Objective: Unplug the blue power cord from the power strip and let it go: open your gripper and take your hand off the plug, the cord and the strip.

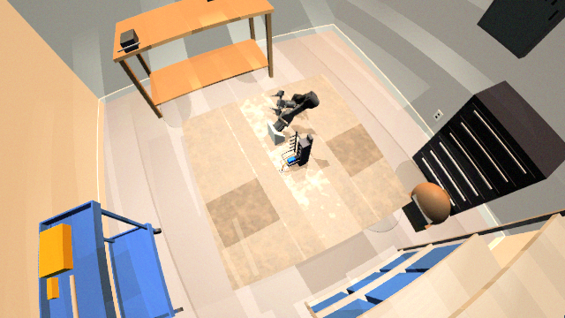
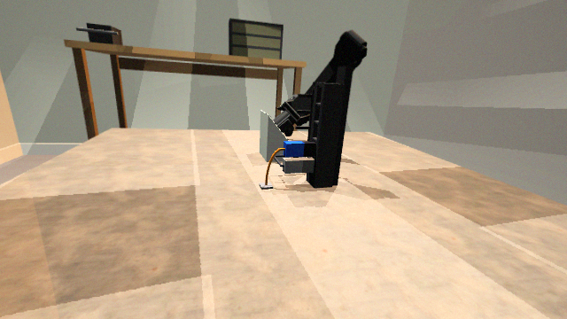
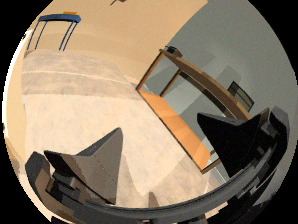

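Noted the claw (image 1: 274,102) (image 3: 161,124) wide open, with nothing between its fingertips. Observed the blue plug (image 1: 291,160) (image 2: 294,149) well apart from the claw, apparently against the upright black power strip (image 1: 305,151) (image 2: 330,133). Traced the orange cord (image 2: 267,166) curving down from the plug. Recorded a wooden workbench (image 1: 194,26) (image 2: 186,54) (image 3: 175,127) beyond the claw, across the tabletop (image 1: 305,199) (image 2: 354,235) (image 3: 75,120).

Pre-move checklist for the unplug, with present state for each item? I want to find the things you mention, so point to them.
1. Pincer (image 1: 278,102) (image 3: 161,124) open: ok, fingers wide apart.
2. Nothing between the fingers: ok, only a view of floor and workbench (image 3: 175,130).
3. Blue plug (image 1: 290,160) (image 2: 294,149) out of the power strip (image 1: 305,151) (image 2: 328,133): not ok, it sits against the strip's face.
4. Pincer lined up with plug: not ok, off to one side, pointing elsewhere.
5. Orange cord (image 2: 268,166) free of the pincer: ok.
6. Plug's prongs undamaged: cannot tell, hidden.
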`<state>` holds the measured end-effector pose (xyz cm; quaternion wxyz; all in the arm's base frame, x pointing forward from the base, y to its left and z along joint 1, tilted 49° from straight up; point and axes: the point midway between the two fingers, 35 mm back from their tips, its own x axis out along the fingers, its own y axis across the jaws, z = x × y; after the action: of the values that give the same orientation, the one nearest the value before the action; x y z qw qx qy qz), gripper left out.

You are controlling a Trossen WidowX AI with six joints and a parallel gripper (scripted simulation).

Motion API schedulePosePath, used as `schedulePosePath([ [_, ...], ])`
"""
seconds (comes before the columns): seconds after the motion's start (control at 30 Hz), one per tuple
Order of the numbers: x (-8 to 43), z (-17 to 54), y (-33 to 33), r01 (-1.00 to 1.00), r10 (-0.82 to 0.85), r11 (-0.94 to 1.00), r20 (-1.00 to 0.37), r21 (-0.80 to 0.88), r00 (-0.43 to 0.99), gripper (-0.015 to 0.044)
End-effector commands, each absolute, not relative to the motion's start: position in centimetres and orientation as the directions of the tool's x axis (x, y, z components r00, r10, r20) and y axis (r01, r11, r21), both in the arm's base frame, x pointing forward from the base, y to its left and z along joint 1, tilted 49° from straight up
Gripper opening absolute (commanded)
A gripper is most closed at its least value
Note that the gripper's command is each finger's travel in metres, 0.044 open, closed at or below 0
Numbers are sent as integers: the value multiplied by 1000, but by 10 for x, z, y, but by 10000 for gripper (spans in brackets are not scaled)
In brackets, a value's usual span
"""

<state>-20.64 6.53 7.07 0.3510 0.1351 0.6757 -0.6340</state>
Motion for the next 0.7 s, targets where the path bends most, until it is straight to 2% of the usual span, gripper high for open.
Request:
schedulePosePath([
  [0.0,-207,71,66,626,-262,160,-644,-763,-719,374],
  [0.17,-217,81,78,578,-232,155,-599,-801,-767,243],
  [0.27,-216,90,97,592,-169,56,-592,-804,-788,164],
  [0.67,-197,135,180,493,137,-304,-549,-815,-824,160],
])
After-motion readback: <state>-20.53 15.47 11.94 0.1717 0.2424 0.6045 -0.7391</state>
